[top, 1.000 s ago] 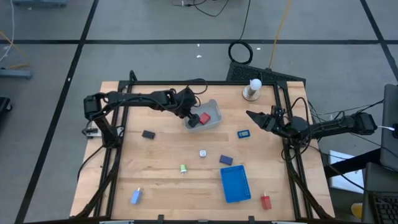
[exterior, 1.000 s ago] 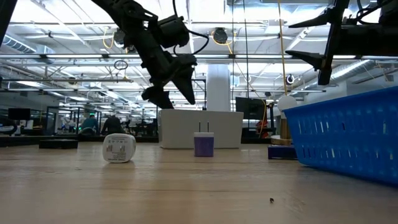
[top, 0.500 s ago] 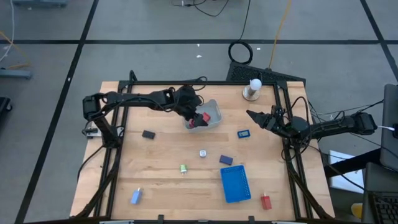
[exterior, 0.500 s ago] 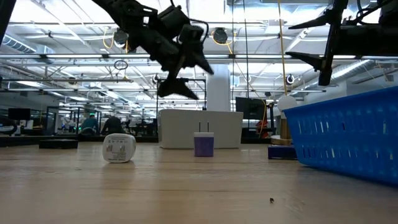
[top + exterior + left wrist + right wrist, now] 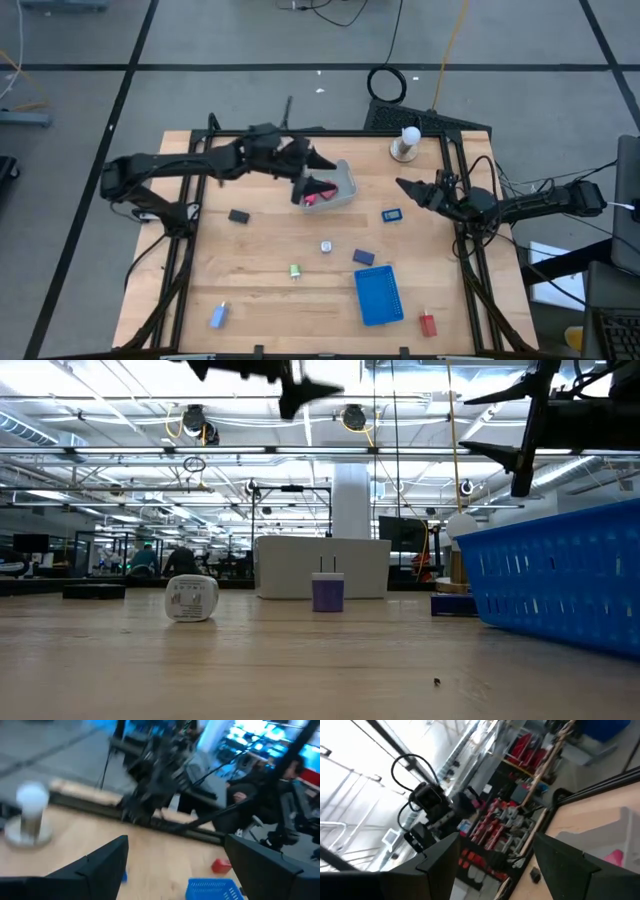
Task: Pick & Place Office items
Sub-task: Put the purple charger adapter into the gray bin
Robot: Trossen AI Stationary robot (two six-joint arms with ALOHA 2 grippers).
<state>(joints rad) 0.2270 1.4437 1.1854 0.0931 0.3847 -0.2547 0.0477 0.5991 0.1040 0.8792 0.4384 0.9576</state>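
My left gripper [image 5: 310,168] hangs open in the air over the left end of the pale bin [image 5: 338,186], high in the low view [image 5: 300,385]. A red piece [image 5: 320,194] lies inside the bin. On the table lie a black block [image 5: 238,215], a blue clip [image 5: 391,214], a silver piece [image 5: 326,246], a dark blue block [image 5: 363,257], a green piece [image 5: 295,270], a light blue piece [image 5: 218,316] and a red block [image 5: 428,324]. My right gripper [image 5: 408,188] waits open by the table's right side.
A flat blue tray [image 5: 378,294] lies near the table's near edge, right of centre. A white knob on a round base [image 5: 407,143] stands at the far right corner. Black frame rails run along both sides. Bare wood shows between the scattered pieces.
My left gripper has risen up out of the bin and moved a little toward the table's far side, tipping from pointing down to nearly level. The red piece has stayed behind in the bin.
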